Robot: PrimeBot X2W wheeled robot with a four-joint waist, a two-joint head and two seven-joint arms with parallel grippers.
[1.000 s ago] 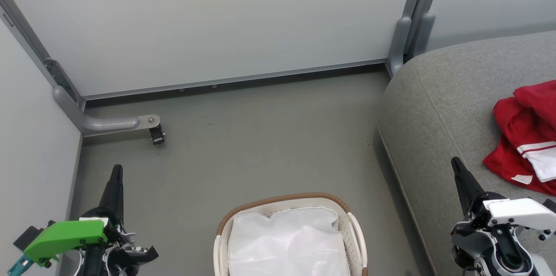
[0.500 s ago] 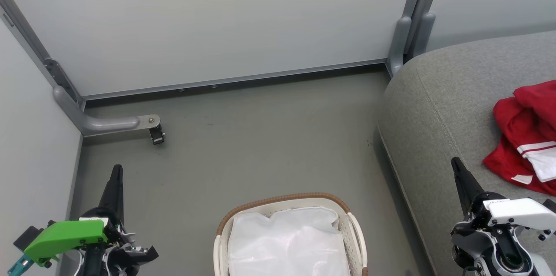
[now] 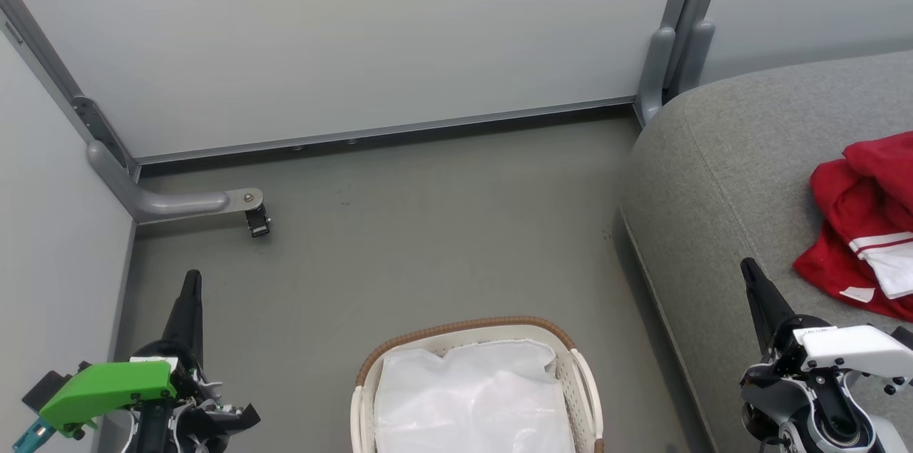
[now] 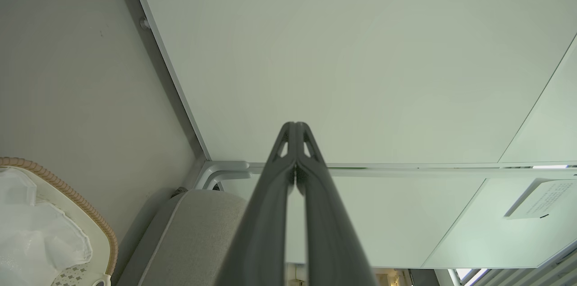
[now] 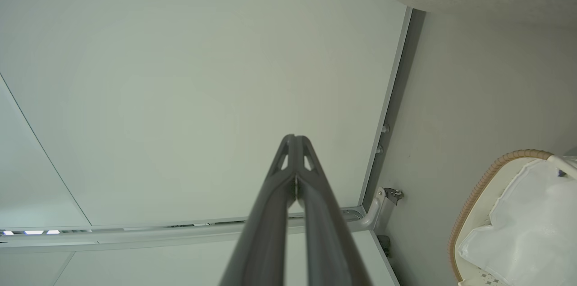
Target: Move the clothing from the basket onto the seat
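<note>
Lying on the seat [image 3: 720, 175], the clothing [image 3: 856, 217] sits near the closed, empty right hand [image 3: 747, 267], apparently not touching.

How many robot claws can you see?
2. The left gripper is at lower left, over the floor; the right gripper is at lower right, by the edge of the seat.
</note>
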